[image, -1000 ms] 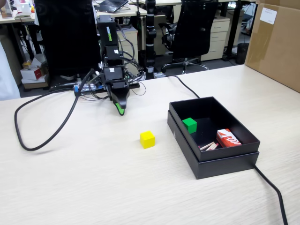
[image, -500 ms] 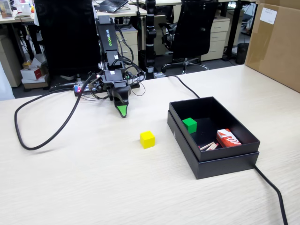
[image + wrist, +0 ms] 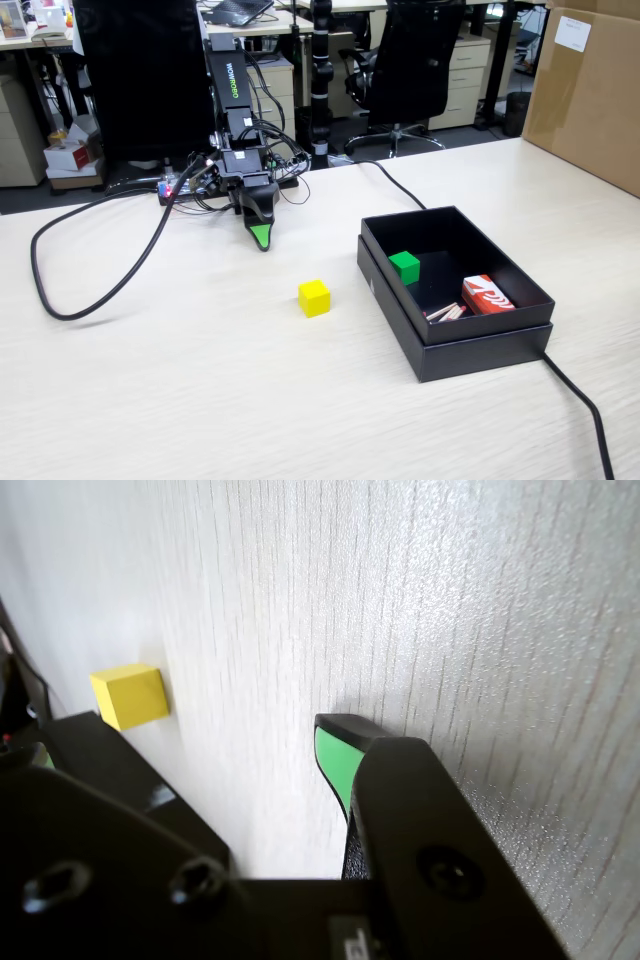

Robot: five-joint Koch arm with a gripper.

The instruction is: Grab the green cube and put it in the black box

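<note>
Pale wood-grain surface point(image 3: 200, 400) holds a black box point(image 3: 470, 350) with the green cube point(image 3: 405, 266) already inside, so the task looks finished. Gripper point(image 3: 261, 238) rests apart, empty; whether its jaws are together is unclear. Yellow cube point(image 3: 314, 297) sits outside.

Green lettering on the arm point(image 3: 232, 82), seemingly "WOWROBO", reads vertically.

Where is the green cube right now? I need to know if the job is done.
In the fixed view the green cube sits inside the black box near its left wall, right of the yellow cube and left of a red packet.
</note>
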